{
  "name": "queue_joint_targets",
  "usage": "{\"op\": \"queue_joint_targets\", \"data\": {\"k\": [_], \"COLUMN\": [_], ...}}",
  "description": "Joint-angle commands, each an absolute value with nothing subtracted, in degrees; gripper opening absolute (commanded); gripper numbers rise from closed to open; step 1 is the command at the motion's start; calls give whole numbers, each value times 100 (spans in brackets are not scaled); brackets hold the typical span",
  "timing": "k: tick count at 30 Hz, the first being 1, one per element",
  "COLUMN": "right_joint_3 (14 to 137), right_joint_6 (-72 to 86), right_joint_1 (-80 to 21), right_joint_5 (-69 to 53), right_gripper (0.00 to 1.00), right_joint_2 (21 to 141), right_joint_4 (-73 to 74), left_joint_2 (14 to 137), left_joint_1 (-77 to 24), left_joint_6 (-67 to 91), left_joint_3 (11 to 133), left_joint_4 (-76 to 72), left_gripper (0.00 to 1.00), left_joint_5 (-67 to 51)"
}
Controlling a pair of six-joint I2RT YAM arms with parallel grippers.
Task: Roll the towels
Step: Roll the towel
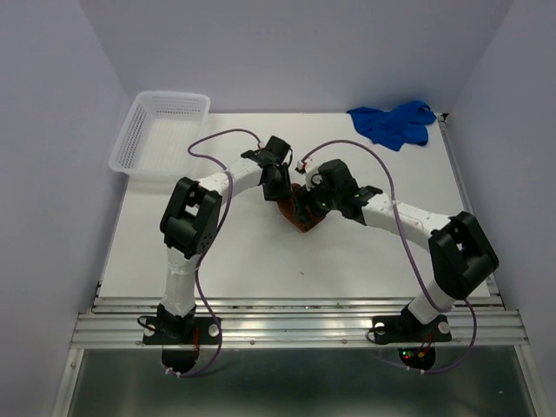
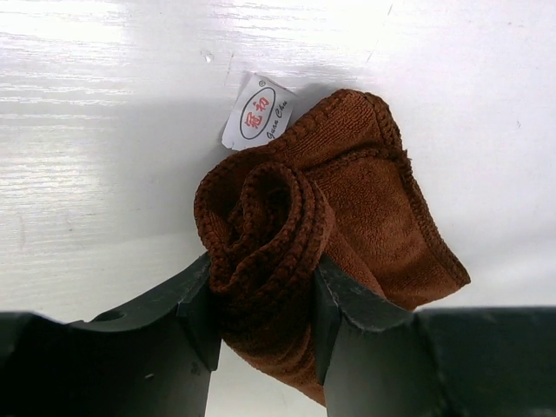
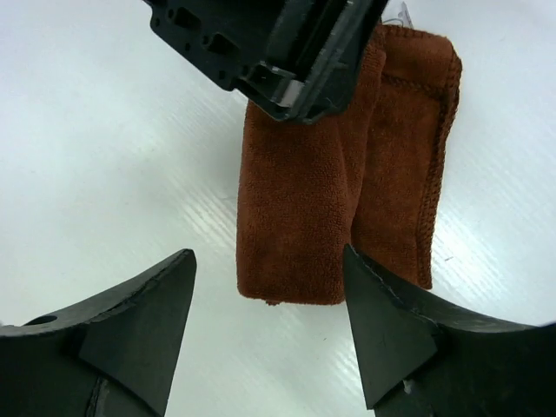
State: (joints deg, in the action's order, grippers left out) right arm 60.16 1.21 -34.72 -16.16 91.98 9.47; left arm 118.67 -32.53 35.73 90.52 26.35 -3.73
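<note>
Rust-brown terry cloth towel [image 2: 373, 208], plain, with darker stitched hem; its small white sewn-in tag [image 2: 257, 113] carries a red oval logo. Crumpled blue cloth [image 1: 393, 123], plain. White lattice-walled plastic basket [image 1: 163, 139]. Glossy white tabletop [image 1: 261, 261].

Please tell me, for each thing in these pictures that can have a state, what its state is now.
Brown terry-cloth towel: partly rolled, one end coiled, the rest flat.
Blue cloth towel: unrolled, crumpled at the table's far right corner.
White plastic mesh basket: upright, nothing seen inside.
Left gripper: shut on the brown towel's coiled end.
Right gripper: open, near the brown towel's flat end.
</note>
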Motion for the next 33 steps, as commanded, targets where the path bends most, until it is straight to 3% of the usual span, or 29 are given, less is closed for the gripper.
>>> {"op": "queue_joint_targets", "data": {"k": [1,8,13,16,17,19,21,22,23,33], "right_joint_3": [5968,5959,5827,5810,5810,5836,5906,5950,6002,6196], "right_joint_6": [-799,-1248,-1204,-1072,-1003,-915,-756,-556,-284,982], "right_joint_1": [-3954,-4438,-4693,-4746,-4746,-4746,-4685,-4632,-4467,-3077], "right_joint_5": [-187,404,1289,1870,1994,2328,2303,1946,1690,-2142], "right_gripper": [74,74,66,40,26,12,7,7,6,4], "right_joint_2": [9280,9641,9931,10098,10125,10178,10187,10187,10143,10098], "right_joint_4": [580,458,404,378,378,387,421,483,536,528], "left_joint_2": [11874,12093,12199,12164,12112,12024,11831,11752,11568,10600], "left_joint_1": [-3252,-3243,-3191,-3120,-3068,-3006,-2936,-2892,-2874,-2426], "left_joint_6": [3410,3559,3691,3744,3753,3788,3797,3806,3849,3999], "left_joint_3": [9351,9659,9668,9650,9607,9528,9378,9308,9168,8174], "left_joint_4": [3050,3428,3357,3331,3279,3173,2954,2875,2683,1442], "left_gripper": [46,46,46,48,50,64,84,96,99,99], "left_joint_5": [-220,-289,-598,-668,-703,-799,-870,-888,-870,-1335]}}
